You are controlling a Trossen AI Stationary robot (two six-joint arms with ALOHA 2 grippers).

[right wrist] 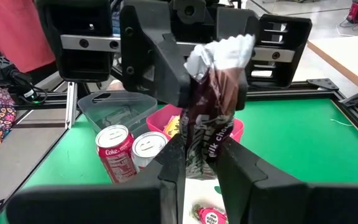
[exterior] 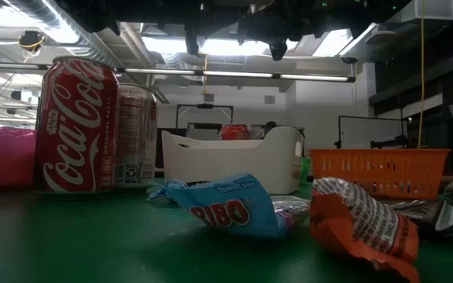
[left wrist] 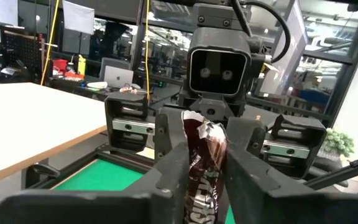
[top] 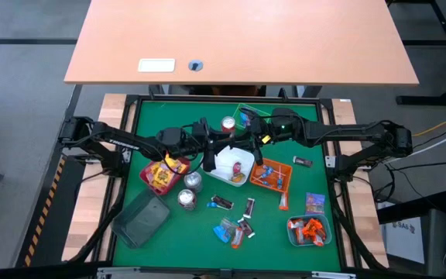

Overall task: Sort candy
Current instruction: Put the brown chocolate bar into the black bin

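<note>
A dark brown chocolate bar (right wrist: 213,118) with a silver crimped end hangs in the air above the white tray (top: 224,172) at the table's middle. My left gripper (left wrist: 205,143) and my right gripper (right wrist: 202,152) face each other there, both shut on the bar, one from each side. In the high view the left gripper (top: 217,147) and the right gripper (top: 255,141) meet over the tray. More candy lies loose on the green mat, among it a blue packet (exterior: 226,208) and an orange packet (exterior: 360,224). My left gripper pinches the bar's silver crimped end (right wrist: 224,55) between its two fingers. It comes in about level from the table's left, with the fingers lying along the bar. The bar is clear of the tray. My right gripper pinches the bar's other, brown end (right wrist: 199,144) between its two fingers. It comes in about level from the table's right, fingers along the bar. The bar spans the gap between the two grippers.
Around the white tray stand a pink tray (top: 161,175), an orange tray (top: 273,175), a green tray (top: 251,116), a dark tray (top: 141,219) and a teal tray (top: 310,231). Cans stand at the far middle (top: 228,122) and near left (top: 193,180), (top: 186,199).
</note>
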